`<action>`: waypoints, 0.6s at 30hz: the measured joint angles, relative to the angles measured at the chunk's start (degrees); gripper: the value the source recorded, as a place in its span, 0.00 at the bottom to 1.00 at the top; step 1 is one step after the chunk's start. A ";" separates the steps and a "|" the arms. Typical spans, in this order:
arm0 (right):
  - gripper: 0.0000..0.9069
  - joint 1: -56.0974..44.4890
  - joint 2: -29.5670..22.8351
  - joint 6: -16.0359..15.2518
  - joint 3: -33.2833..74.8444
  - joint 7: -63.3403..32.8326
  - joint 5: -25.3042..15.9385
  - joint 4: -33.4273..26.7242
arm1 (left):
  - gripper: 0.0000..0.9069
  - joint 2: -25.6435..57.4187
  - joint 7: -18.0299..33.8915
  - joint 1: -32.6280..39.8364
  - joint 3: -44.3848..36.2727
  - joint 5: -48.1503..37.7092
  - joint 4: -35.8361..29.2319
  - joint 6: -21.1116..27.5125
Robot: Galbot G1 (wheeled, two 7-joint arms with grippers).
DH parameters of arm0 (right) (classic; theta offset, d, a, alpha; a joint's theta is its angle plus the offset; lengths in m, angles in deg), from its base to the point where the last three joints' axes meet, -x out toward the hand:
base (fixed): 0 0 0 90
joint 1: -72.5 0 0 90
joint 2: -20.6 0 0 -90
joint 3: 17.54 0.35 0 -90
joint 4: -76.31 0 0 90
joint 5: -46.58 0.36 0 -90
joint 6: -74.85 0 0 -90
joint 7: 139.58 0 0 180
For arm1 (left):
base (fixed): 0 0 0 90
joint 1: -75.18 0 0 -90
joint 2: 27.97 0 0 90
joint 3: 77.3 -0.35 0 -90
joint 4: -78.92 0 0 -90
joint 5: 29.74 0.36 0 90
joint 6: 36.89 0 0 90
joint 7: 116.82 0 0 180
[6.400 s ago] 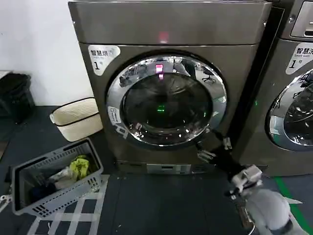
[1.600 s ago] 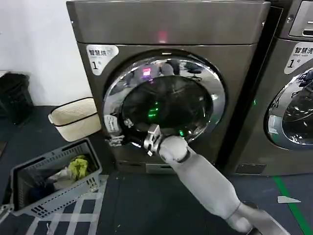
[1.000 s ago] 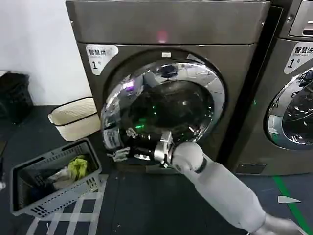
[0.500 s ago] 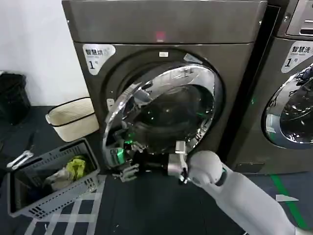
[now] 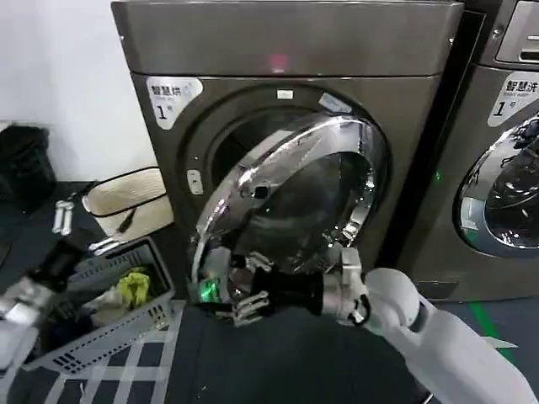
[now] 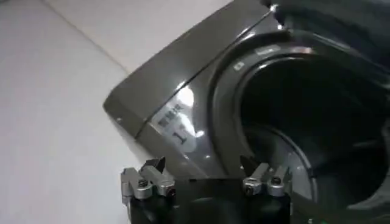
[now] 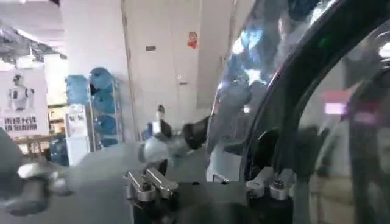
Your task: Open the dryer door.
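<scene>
Glare and reflections on the dryer door (image 5: 290,206) hide most of what lies behind its dark glass, and the drum opening of the dryer (image 5: 286,50) shows as plain black. The door stands partly swung out, hinged at its right side, its free lower-left edge at the right gripper (image 5: 244,305); whether those jaws pinch the rim or merely touch it cannot be told. The left gripper (image 5: 76,220) hangs low at the far left, jaws spread and holding nothing, above a grey basket (image 5: 126,324) with yellow-green cloth (image 5: 135,284) inside. Behind sits a cream basket (image 5: 135,202), its contents unseen.
</scene>
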 joint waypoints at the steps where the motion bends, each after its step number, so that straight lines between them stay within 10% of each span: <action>1: 1.00 -1.32 0.54 0.18 1.37 -0.40 0.05 0.80 | 1.00 0.35 -0.42 1.02 -0.95 -0.43 0.52 -0.39; 18: 1.00 -35.20 5.86 3.50 38.89 -6.37 -10.49 9.29 | 1.00 -1.69 -6.79 14.94 -20.29 -1.23 6.60 -6.55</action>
